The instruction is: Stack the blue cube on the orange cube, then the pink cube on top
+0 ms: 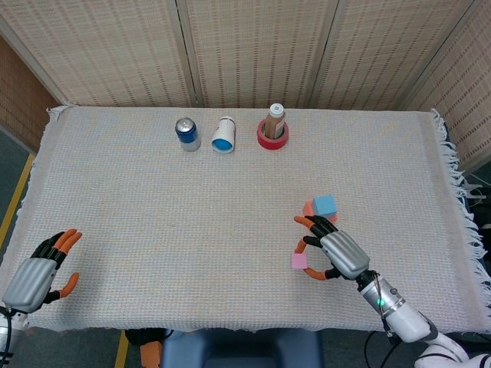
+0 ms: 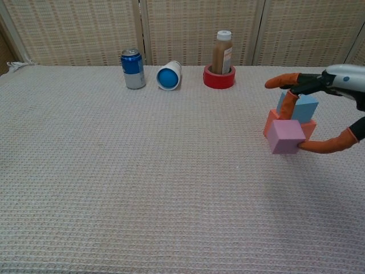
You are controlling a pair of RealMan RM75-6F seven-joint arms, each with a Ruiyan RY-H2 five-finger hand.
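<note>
The blue cube (image 1: pixel 324 205) sits on the orange cube (image 1: pixel 310 208) at the right of the table; the chest view shows the blue cube (image 2: pixel 297 107) tilted a little on the orange cube (image 2: pixel 272 121). My right hand (image 1: pixel 337 251) pinches the pink cube (image 1: pixel 299 261) between thumb and a finger, just in front of that stack. In the chest view the pink cube (image 2: pixel 285 136) hangs off the cloth, overlapping the orange cube, with my right hand (image 2: pixel 333 83) above and to its right. My left hand (image 1: pixel 38 272) hovers at the table's front left corner, fingers apart, holding nothing.
At the back stand a blue can (image 1: pixel 186 134), a white cup (image 1: pixel 223 135) lying on its side, and a brown bottle (image 1: pixel 275 121) inside a red tape roll (image 1: pixel 272 138). A woven cloth (image 1: pixel 192 230) covers the table; wicker screens stand behind.
</note>
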